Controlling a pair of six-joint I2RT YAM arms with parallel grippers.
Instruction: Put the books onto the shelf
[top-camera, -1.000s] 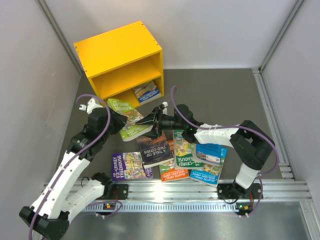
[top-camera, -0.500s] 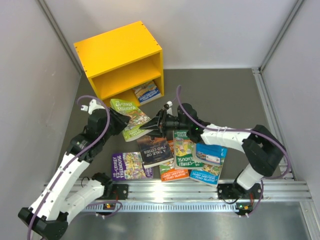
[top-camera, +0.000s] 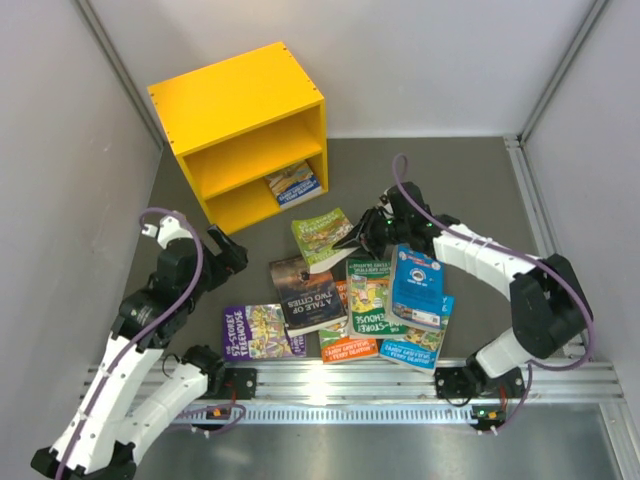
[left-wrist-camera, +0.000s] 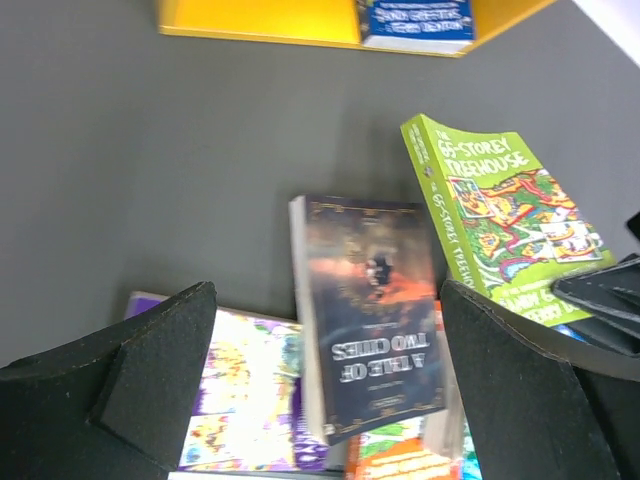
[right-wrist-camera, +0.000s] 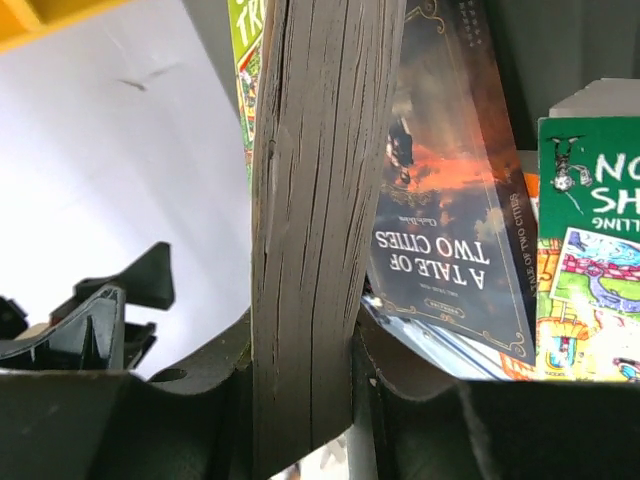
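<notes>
**a:** where is the green cartoon-covered paperback (top-camera: 320, 236)?

**b:** in the air above the dark grey table (top-camera: 450, 180), in front of the bright yellow boxy shelf (top-camera: 235, 100). it is between the shelf and the spread of books, clear of the shelf. the right gripper (top-camera: 358, 236) is clenched on its page edge. in the right wrist view the grey page block (right-wrist-camera: 310, 200) stands pinched between the two fingers. the book is tilted, with its spine toward the left arm.

**a:** and inside the shelf?

**b:** a middle board splits it into two compartments. the lower one holds a blue-covered paperback (top-camera: 293, 184) lying flat, its near end about level with the front edge.

**a:** the other arm?

**b:** the left gripper (top-camera: 226, 254) is released, jaws spread wide with nothing between them. it hangs to the left of the books.

**a:** what else is lying there?

**b:** a dark paperback titled a tale of two cities (top-camera: 307, 296) lies just below the green one. a purple cartoon paperback (top-camera: 258, 331) is beside it on the left. to the right, a second green treehouse paperback (top-camera: 368, 295) overlaps an orange paperback (top-camera: 345, 345). a bright blue paperback with a white circle (top-camera: 417, 287) rests on top of another colourful book (top-camera: 410, 348).
</notes>
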